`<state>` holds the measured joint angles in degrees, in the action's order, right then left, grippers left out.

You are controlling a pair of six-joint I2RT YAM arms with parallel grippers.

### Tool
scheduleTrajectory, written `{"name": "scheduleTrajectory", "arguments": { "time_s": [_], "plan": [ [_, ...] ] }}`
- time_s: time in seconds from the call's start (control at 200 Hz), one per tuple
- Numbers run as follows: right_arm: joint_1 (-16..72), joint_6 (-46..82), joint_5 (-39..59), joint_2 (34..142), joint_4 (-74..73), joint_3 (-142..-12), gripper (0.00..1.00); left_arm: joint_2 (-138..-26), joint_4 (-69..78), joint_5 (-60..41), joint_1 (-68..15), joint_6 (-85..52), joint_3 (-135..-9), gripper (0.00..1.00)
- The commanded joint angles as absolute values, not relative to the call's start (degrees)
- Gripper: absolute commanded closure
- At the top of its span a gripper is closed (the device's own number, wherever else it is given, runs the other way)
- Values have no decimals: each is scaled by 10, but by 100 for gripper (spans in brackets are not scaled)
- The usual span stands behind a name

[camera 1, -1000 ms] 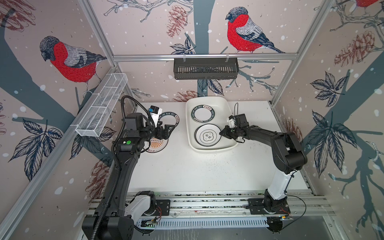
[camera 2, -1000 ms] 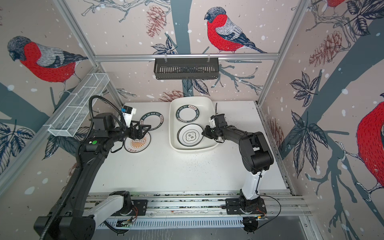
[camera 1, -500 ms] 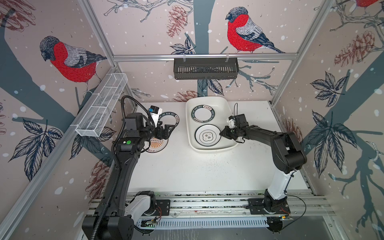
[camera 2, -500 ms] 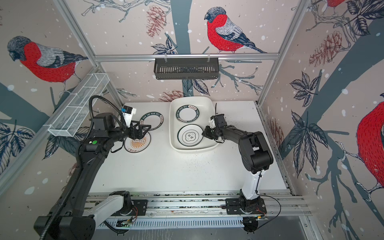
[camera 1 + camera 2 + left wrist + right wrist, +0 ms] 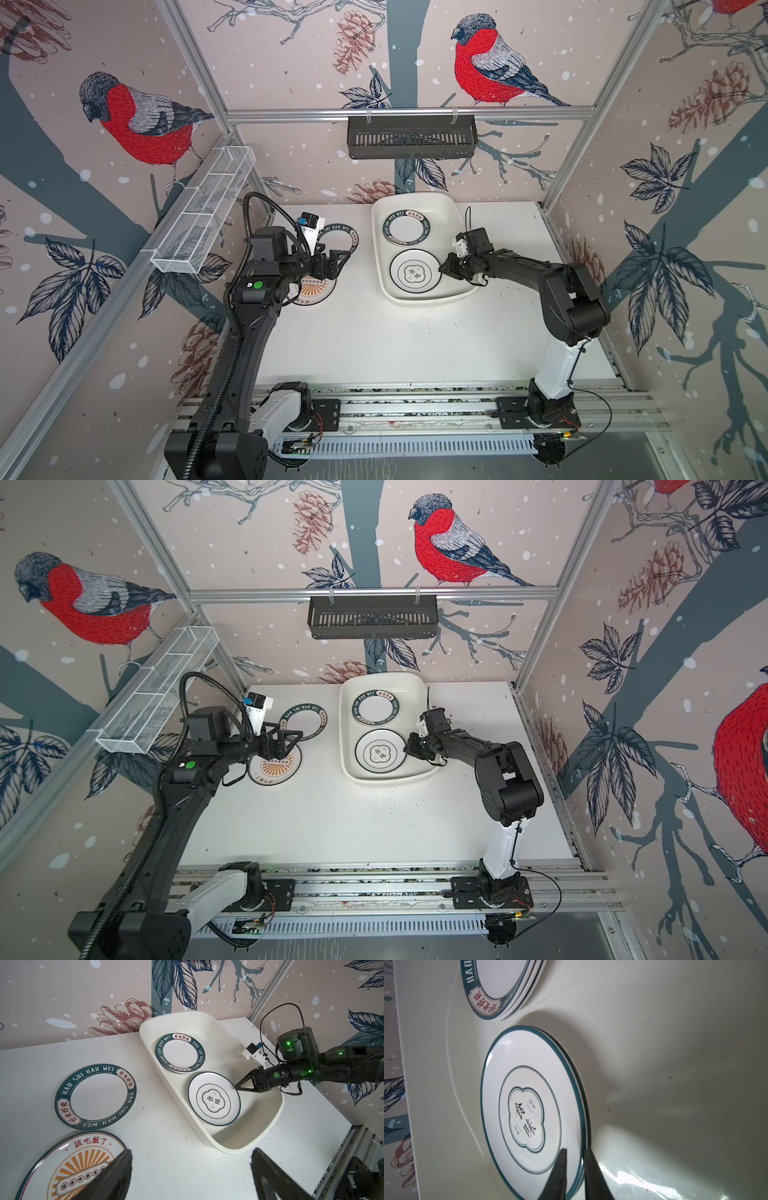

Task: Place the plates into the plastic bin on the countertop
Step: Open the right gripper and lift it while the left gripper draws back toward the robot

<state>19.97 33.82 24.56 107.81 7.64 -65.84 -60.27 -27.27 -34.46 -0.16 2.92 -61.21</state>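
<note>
White speckled surface between bird-wallpaper walls.
Right end effector clamps the rim of the cloud plate inside the plastic bin; left end effector hangs wide apart over the sunburst plate.

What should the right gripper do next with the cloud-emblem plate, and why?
Probably open the right gripper and let go. Its fingers pinch the rim of the cloud-emblem plate, which already rests inside the plastic bin, beside the stack of lettered plates, so the placing seems done.
</note>
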Motion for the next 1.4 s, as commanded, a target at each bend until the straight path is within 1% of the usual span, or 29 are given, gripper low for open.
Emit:
{"name": "scheduleTrajectory", "arguments": {
  "time_s": [0.0, 0.245, 0.385, 0.42, 0.53, 0.56, 0.74, 0.881, 1.001, 1.211, 1.396],
  "plan": [
    [204, 323, 220, 1071, 91, -667, 81, -601, -241, -336, -1, 15, -610, 11],
    [206, 323, 188, 1025, 98, -678, 78, -607, -219, -240, -1, -26, -594, 11],
    [207, 332, 181, 979, 92, -679, 77, -609, -193, -149, -1, -92, -575, 11],
    [208, 335, 178, 964, 90, -679, 77, -610, -186, -136, -1, -109, -552, 11],
    [210, 344, 167, 913, 79, -665, 76, -615, -170, -119, -1, -152, -514, 10],
    [210, 348, 164, 899, 77, -659, 76, -619, -166, -117, -1, -159, -506, 6],
    [213, 358, 139, 806, 58, -609, 75, -628, -137, -74, -1, -218, -444, 6],
    [213, 360, 129, 758, 58, -581, 73, -632, -128, -48, 1, -224, -419, 5],
    [213, 361, 133, 742, 55, -565, 73, -638, -122, -12, 8, -237, -402, 3],
    [213, 371, 146, 731, 30, -533, 73, -665, -107, -11, 48, -250, -382, 3],
    [213, 377, 153, 723, 12, -511, 73, -695, -98, -30, 86, -267, -372, 3]
  ]
}}
